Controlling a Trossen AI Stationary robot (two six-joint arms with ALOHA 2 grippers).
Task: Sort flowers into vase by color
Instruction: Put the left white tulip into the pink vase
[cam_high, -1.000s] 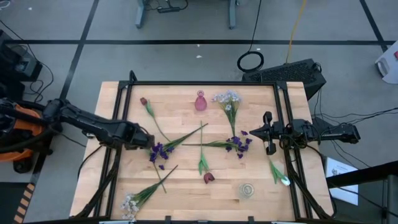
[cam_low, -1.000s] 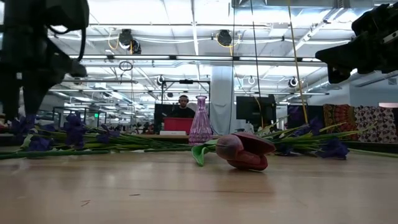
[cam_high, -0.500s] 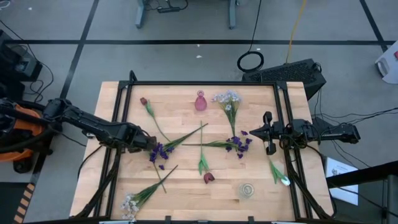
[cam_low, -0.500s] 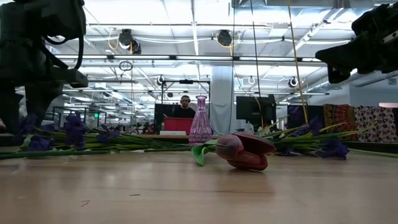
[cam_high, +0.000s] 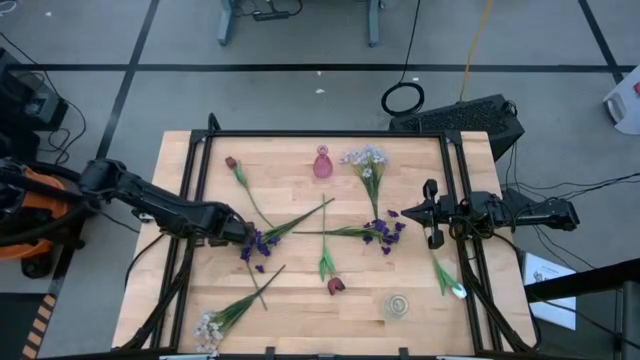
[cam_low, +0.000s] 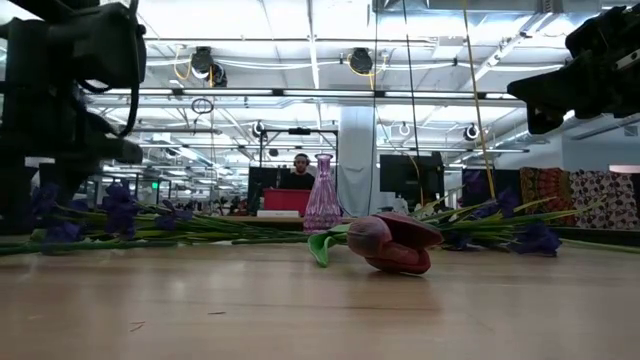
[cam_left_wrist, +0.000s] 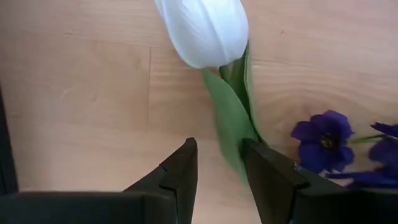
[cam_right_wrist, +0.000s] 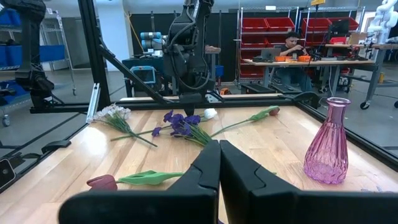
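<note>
My left pincer (cam_left_wrist: 217, 163) is open, low over the wooden surface (cam_left_wrist: 74, 93), around the thin green stem (cam_left_wrist: 233, 118) of the white artificial tulip (cam_left_wrist: 202, 28); light and bendy, I think, so I grip the stem, not the soft head.

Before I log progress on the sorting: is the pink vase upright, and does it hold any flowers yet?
Upright and empty: the pink vase stands on its base, nothing in its neck. The flowers lie on the table.

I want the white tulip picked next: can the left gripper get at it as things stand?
Probably yes. The left gripper is open, its fingers straddling the stem just behind the white tulip, with nothing between; a purple blossom lies beside it.
</note>
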